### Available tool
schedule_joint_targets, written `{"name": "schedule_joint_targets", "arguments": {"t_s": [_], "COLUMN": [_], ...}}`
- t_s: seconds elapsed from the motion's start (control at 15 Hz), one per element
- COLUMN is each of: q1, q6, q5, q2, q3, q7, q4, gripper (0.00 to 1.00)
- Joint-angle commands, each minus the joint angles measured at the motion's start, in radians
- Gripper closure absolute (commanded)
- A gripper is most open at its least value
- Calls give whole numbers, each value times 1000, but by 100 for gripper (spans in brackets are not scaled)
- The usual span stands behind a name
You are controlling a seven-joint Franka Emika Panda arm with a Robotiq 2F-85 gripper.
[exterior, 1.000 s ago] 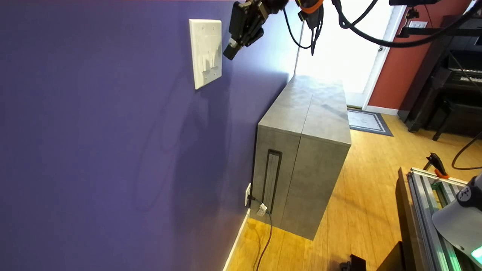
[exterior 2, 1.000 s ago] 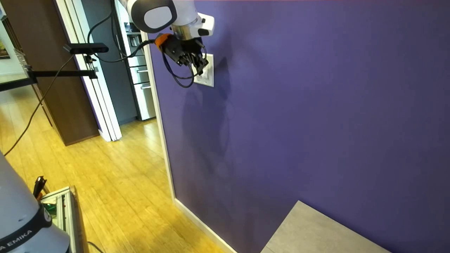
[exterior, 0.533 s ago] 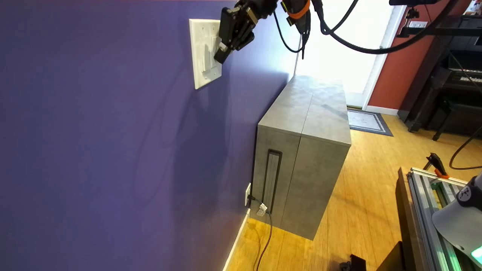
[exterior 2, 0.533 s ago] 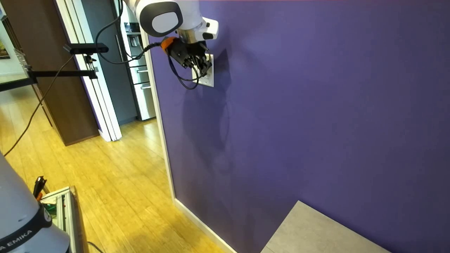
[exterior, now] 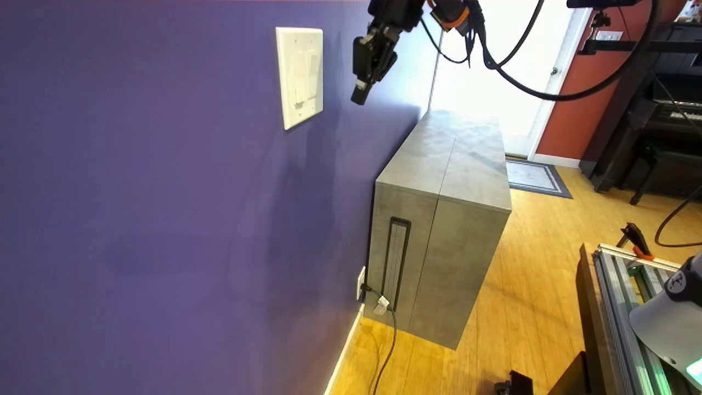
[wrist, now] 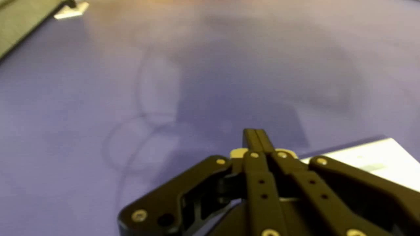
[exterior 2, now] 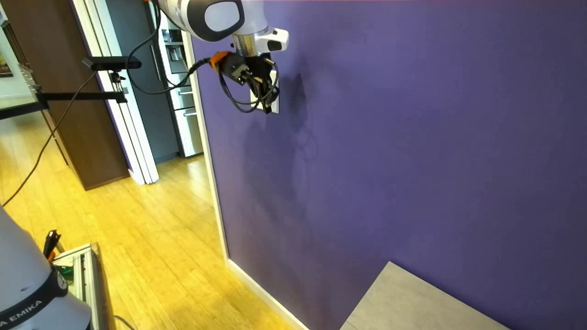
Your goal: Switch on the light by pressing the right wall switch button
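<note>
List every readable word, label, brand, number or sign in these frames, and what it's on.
"A EMIKA" (cut off at left): on the dark band around the robot arm, in an exterior view.
Round emblem on that band, in both exterior views: no letters readable.
White tag on the cord, in an exterior view: any print is too small to read.
Right wall switch button: no lettering readable.
Wrist view: none readable.

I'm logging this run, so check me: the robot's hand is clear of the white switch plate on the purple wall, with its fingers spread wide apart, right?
Not quite: the fingers are closed together, as the wrist view shows. The hand is indeed clear of the white switch plate on the purple wall.
</note>
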Motion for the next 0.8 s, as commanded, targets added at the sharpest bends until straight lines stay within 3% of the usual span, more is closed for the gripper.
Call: {"name": "schedule_joint_targets", "arguments": {"t_s": [0.0,0.13,0.33,0.6,0.73], "q1": [-65,-78,-93,-101,-100], "q6": [-267,-444,-609,-691,-709], "q5": [-201,-218,-224,-227,-226], "q2": [-186,-276,-431,-629,-713], "q3": [19,19,17,12,0], "q7": [90,75,65,41,20], "q4": [-67,-78,-113,-173,-199], "gripper": [67,53,33,4,0]}}
